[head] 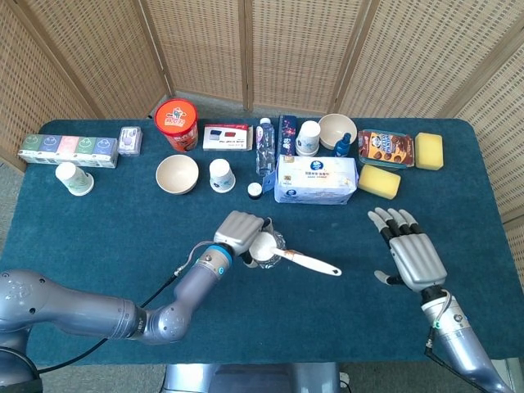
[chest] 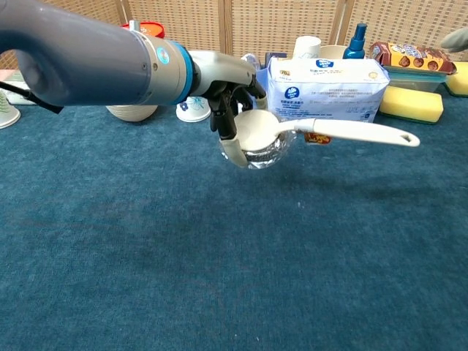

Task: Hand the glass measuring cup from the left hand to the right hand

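The robot's left hand (head: 243, 232) grips the bowl of a clear glass measuring cup with a long white handle (chest: 257, 139), holding it in the air above the middle of the blue carpeted surface (head: 98, 221), handle pointing toward the right side. The right hand (head: 413, 258) hovers well apart, fingers spread and holding nothing. This looks like the carry toward the handover; next, the 2 hands need to close the gap so the right can take the handle.

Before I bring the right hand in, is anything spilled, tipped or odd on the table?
Nothing stands out. The left hand holds the glass measuring cup level above the cloth, handle toward the open right hand. The paper cup far left stands upside down; nothing looks spilled.
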{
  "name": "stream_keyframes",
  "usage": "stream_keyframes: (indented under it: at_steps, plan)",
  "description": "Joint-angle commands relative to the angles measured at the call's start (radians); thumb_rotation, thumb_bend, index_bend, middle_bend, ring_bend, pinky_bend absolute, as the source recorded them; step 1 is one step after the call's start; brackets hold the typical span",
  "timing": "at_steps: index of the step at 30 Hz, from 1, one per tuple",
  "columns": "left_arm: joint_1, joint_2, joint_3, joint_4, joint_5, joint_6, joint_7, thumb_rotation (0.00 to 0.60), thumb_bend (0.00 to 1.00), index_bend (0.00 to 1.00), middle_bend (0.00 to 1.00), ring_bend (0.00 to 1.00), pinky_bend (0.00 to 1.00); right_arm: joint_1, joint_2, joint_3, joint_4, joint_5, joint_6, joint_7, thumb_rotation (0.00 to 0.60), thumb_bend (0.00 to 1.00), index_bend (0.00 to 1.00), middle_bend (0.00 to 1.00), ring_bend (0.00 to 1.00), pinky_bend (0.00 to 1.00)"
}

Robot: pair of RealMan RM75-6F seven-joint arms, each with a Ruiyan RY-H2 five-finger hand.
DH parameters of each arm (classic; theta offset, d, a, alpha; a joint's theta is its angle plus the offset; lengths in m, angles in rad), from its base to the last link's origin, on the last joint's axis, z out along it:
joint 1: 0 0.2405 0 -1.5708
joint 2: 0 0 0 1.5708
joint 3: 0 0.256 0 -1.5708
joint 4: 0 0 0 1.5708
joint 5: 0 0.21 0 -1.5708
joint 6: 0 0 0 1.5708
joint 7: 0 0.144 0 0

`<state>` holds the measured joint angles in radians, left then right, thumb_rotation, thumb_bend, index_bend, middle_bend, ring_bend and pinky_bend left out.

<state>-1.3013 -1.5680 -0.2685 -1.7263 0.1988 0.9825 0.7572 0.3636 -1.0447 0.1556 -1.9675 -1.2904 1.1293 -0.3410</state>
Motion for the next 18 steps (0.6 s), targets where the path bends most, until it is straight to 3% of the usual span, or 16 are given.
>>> stream_keyframes:
  at_steps: [1, 9, 18]
  plan:
    - [-0.008, -0.001, -0.009, 0.006, -0.001, 0.013, -0.003, 0.6, 0.0, 0.38, 0.37, 0.3, 0.41, 0.014, 0.019, -0.012, -0.031, -0.004, -0.027, 0.001, 0.6, 0.0, 0.0, 0.0, 0.0, 0.0]
    - [-0.011, -0.016, -0.011, 0.022, 0.02, 0.037, -0.021, 0.6, 0.0, 0.38, 0.37, 0.3, 0.41, 0.066, 0.027, -0.017, -0.089, 0.016, -0.097, 0.002, 0.6, 0.0, 0.0, 0.0, 0.0, 0.0]
    - [-0.008, -0.017, -0.01, 0.012, 0.036, 0.056, -0.03, 0.6, 0.0, 0.38, 0.37, 0.3, 0.41, 0.145, -0.042, 0.003, -0.133, 0.127, -0.125, -0.073, 0.6, 0.0, 0.0, 0.0, 0.0, 0.0]
